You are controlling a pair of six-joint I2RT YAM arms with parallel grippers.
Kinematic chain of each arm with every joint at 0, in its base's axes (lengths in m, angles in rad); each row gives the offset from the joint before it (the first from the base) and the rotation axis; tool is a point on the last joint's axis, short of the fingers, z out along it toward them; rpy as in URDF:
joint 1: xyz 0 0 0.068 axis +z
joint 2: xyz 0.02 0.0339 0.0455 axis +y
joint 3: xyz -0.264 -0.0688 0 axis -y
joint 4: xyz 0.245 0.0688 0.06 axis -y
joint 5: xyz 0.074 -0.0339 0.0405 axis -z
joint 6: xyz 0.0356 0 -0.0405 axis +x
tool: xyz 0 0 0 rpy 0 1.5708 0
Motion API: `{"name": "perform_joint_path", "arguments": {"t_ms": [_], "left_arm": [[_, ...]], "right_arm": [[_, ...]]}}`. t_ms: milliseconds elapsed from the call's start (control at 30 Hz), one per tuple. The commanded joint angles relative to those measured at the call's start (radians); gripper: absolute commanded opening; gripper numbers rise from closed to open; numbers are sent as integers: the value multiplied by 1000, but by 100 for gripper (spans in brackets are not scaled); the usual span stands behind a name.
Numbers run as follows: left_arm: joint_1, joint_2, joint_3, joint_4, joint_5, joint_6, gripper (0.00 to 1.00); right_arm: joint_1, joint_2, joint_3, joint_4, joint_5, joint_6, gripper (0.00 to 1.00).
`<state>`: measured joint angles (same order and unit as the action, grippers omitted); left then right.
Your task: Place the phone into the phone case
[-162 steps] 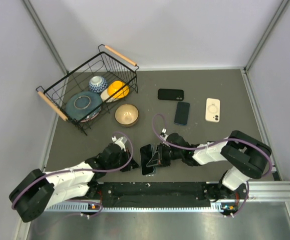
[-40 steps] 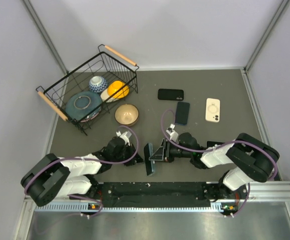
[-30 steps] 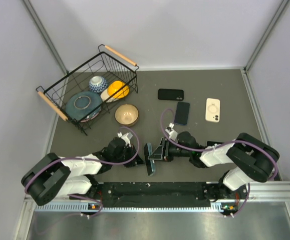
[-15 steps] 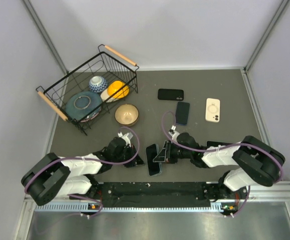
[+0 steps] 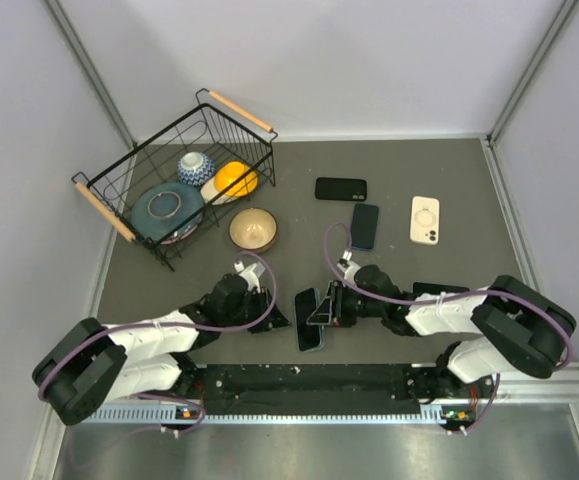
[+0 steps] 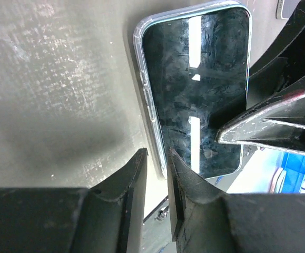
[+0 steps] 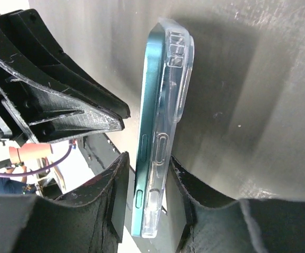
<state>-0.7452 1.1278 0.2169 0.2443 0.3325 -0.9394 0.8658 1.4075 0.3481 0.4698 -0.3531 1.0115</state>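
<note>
A teal phone (image 7: 151, 126) sits against a clear case (image 7: 174, 95), edge-on between my right gripper's (image 7: 147, 176) fingers, which are closed on the pair. In the top view the phone (image 5: 309, 320) lies tilted near the front edge, with the right gripper (image 5: 321, 312) on its right side. In the left wrist view the dark screen (image 6: 194, 89) faces the camera, ringed by the clear case rim. My left gripper (image 6: 156, 155) is nearly closed with a thin gap. Its tips are at the case's long left edge, and I cannot tell if they pinch it. It sits left of the phone in the top view (image 5: 277, 320).
A black phone (image 5: 341, 188), a blue phone (image 5: 363, 226) and a cream case (image 5: 425, 219) lie at the back right. A wire basket (image 5: 231, 118) of dishes stands back left, with a tan bowl (image 5: 253, 230) beside it. A dark flat item (image 5: 431, 290) lies by the right arm.
The phone and case stood on edge between both grippers a second ago. They now lean flatter and sit slightly to the right. The left gripper stays beside them.
</note>
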Motion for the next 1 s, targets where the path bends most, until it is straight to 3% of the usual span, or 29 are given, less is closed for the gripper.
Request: {"name": "perform_joint_path", "arguments": {"t_ms": [0,467,533,567,600,767,800,867,967], "left_arm": [[-3,-13,24,18,3,22,27],[-3,84,16,107,46,-4,30],[-3,81,13,110,46,-6,31],[-3,79,13,110,45,-6,31],[-3,78,15,108,45,-4,31],[-3,78,1,135,62,2,32],[-3,84,-2,141,65,-1,32],[-3,89,-4,150,74,-9,32],[-5,87,-1,158,74,-18,33]], "right_arm": [[-4,-70,23,26,-8,-14,33],[-4,-58,26,-17,22,-1,35],[-4,-59,23,-20,26,-2,18],[-4,-62,22,-17,32,-4,1],[-4,-64,16,-13,32,-8,0],[-4,-47,31,-35,25,-24,0],[-4,-44,51,-57,25,-34,3],[-4,-41,58,-50,2,-19,23],[-4,-48,60,-2,-40,4,28]]}}
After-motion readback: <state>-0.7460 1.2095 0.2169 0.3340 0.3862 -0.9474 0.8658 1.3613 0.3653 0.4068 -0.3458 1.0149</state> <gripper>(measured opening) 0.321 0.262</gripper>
